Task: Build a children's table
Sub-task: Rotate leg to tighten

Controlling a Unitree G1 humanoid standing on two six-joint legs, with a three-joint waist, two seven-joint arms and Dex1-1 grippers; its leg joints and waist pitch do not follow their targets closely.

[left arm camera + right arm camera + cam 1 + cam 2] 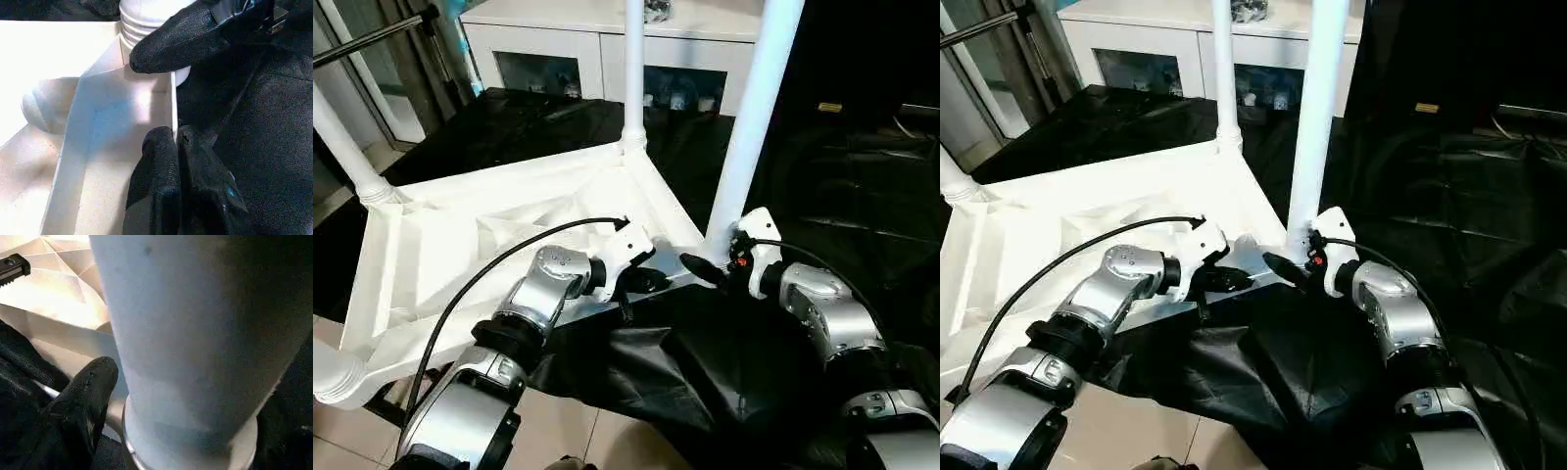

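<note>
Glossy white plastic tabletop (509, 230), shiny black cloth (724, 382)

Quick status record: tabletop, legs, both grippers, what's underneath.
tabletop: upside down, ribbed underside up
legs: four standing in the corner sockets, near-right leg by the grippers
left gripper: shut on the tabletop's near rim
right gripper: at the base of the near-right leg, grip unclear
support: black cloth over the work table
</note>
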